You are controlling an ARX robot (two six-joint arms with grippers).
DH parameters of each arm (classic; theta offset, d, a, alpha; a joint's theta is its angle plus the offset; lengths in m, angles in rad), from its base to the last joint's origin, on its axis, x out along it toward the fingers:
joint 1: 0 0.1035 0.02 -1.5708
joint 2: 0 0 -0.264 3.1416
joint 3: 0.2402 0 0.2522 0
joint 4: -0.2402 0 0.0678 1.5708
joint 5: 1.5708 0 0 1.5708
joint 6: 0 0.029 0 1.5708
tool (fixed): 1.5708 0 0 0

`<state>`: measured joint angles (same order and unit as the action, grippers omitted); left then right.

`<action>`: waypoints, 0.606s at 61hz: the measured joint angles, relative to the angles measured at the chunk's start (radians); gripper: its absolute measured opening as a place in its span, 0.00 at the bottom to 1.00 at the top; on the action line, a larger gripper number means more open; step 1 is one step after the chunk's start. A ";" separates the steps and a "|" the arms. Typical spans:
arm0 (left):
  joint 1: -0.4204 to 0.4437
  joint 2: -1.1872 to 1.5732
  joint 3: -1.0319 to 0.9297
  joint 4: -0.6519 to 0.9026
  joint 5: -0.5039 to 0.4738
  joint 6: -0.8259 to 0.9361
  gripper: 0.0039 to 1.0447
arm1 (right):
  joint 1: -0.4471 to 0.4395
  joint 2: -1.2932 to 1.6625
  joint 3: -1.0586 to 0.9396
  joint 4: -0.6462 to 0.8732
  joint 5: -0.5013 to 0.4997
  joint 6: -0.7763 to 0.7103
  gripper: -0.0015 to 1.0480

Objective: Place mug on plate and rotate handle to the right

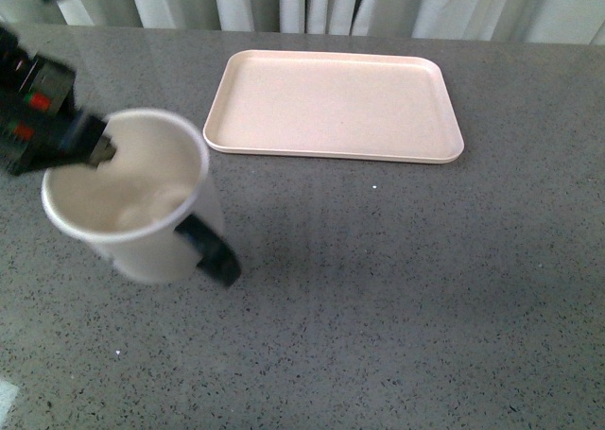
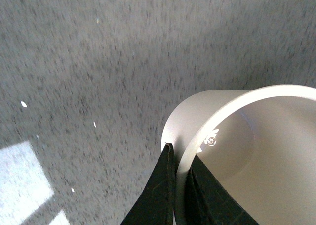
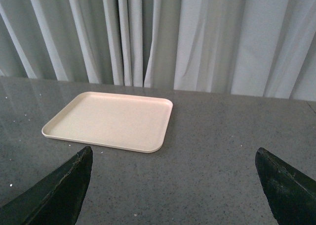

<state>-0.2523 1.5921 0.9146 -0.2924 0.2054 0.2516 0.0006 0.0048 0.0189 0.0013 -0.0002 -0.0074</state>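
Note:
The white mug point(image 1: 142, 213) hangs tilted above the grey table at the left of the front view, its black handle point(image 1: 208, 250) pointing toward the front right. My left gripper point(image 1: 102, 151) is shut on the mug's rim, one finger inside and one outside. In the left wrist view the fingers point(image 2: 158, 195) pinch the mug point(image 2: 237, 151) wall. The pale pink plate point(image 1: 333, 105) lies empty at the far middle, apart from the mug. In the right wrist view my right gripper point(image 3: 173, 158) stands open over bare table, nearer than the plate point(image 3: 111, 120).
Pale curtains point(image 3: 197, 37) hang behind the table's far edge. The grey speckled tabletop point(image 1: 397, 288) stretches between the mug and the plate and to the right.

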 joint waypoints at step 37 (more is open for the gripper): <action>-0.140 0.576 0.855 -0.243 0.008 -0.046 0.02 | 0.000 0.000 0.000 0.000 0.000 0.000 0.91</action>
<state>-0.3927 2.1685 1.7699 -0.5350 0.2134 0.2054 0.0006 0.0048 0.0189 0.0013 -0.0002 -0.0074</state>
